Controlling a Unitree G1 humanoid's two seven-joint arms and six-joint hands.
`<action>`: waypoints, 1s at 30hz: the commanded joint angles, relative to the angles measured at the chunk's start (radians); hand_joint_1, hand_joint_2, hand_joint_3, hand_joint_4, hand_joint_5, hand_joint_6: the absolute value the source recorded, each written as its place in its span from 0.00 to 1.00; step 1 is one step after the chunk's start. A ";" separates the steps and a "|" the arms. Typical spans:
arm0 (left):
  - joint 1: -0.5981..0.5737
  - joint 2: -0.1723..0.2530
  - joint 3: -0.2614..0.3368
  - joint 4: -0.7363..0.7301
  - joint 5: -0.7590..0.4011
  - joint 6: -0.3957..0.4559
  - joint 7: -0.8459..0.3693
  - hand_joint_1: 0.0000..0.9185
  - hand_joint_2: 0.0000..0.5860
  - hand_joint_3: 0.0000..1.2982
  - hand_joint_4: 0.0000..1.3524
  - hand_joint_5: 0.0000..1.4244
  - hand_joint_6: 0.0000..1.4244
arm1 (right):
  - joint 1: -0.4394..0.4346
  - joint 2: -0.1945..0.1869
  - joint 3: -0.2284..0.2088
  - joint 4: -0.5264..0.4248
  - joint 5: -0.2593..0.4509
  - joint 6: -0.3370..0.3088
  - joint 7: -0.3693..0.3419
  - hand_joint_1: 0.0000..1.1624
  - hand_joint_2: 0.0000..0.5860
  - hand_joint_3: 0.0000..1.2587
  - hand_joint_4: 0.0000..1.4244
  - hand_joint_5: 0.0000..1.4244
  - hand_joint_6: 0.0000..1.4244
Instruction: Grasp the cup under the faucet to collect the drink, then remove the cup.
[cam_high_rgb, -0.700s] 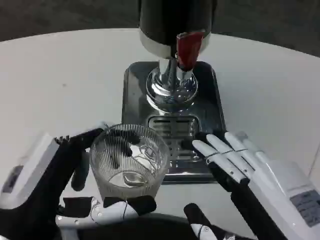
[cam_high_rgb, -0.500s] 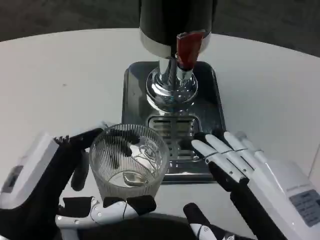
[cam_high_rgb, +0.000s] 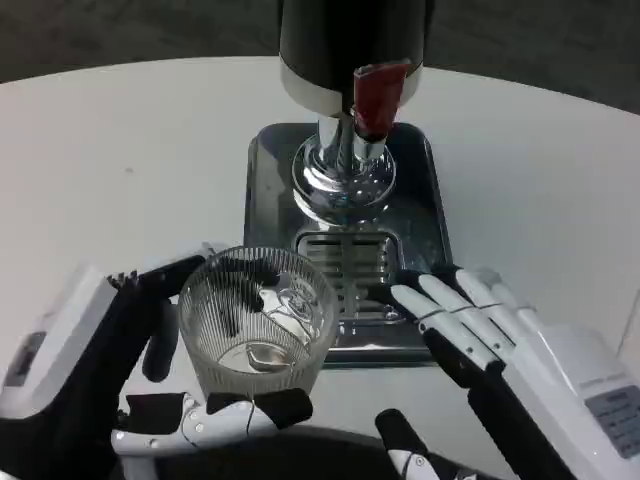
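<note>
Cup (cam_high_rgb: 258, 325), a ribbed clear glass, is being held upright in the air in front of the near left corner of the steel drip tray (cam_high_rgb: 268, 160), short of the faucet (cam_high_rgb: 377, 98) with its red handle. The left hand (cam_high_rgb: 150, 385) is wrapping it, fingers curling round the far wall and thumb pressing the near side. The right hand (cam_high_rgb: 490, 345) is lying open, fingers apart and extending over the tray's slotted grate (cam_high_rgb: 345, 250). A small label on its white back is too blurred to read. The round white worktop (cam_high_rgb: 120, 150) is carrying the chrome-and-black dispenser (cam_high_rgb: 345, 40).
</note>
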 joint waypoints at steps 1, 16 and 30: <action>-0.015 -0.014 0.013 -0.003 0.016 0.001 0.030 0.63 0.15 0.79 0.82 0.84 0.91 | 0.017 0.010 -0.002 -0.026 -0.012 -0.006 -0.010 0.39 0.81 0.12 0.06 0.03 0.02; -0.213 -0.018 -0.013 0.228 0.146 -0.005 0.155 0.63 0.15 0.78 0.82 0.84 0.91 | 0.062 0.040 -0.022 -0.061 -0.027 -0.008 -0.018 0.39 0.81 0.12 0.06 0.03 0.02; -0.532 -0.011 -0.156 0.653 0.291 -0.045 0.350 0.63 0.15 0.78 0.82 0.84 0.91 | 0.112 0.062 -0.036 -0.093 -0.027 -0.013 -0.027 0.40 0.79 0.12 0.06 0.03 0.02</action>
